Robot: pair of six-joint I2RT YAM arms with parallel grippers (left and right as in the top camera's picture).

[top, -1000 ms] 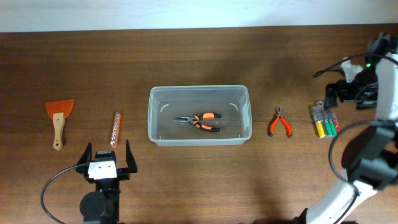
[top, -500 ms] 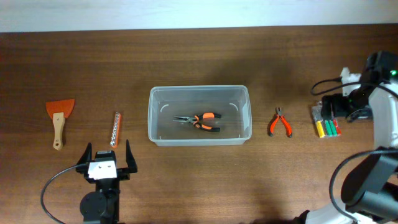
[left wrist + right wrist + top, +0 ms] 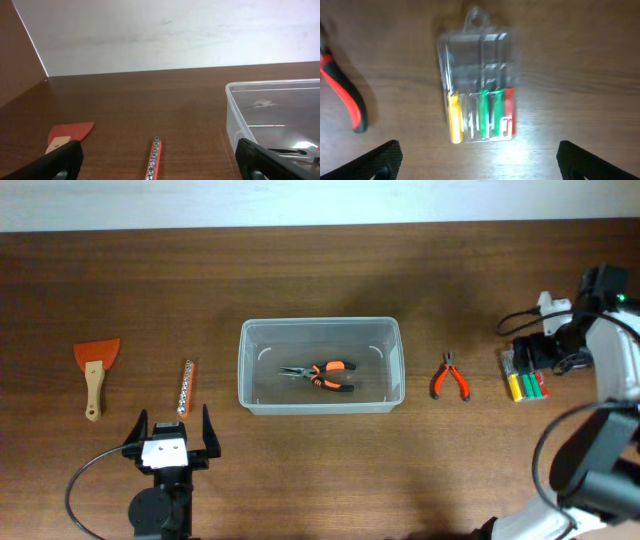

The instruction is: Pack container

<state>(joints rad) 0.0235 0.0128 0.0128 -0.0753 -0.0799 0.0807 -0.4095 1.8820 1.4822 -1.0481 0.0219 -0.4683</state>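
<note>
The clear container stands mid-table with orange-and-black pliers lying inside; its corner shows in the left wrist view. My left gripper is open and empty near the front edge, with a red socket rail lying just beyond its fingers. My right gripper is open at the far right, above a small clear case of yellow, green and red bits. Small red pliers lie between the container and that case.
An orange scraper with a wooden handle lies at the far left, beside the socket rail. The red pliers lie left of the bit case in the right wrist view. A white wall runs behind the table.
My right gripper has lowered over the bit case, and the arm has swung. The left arm and the objects have not moved.
</note>
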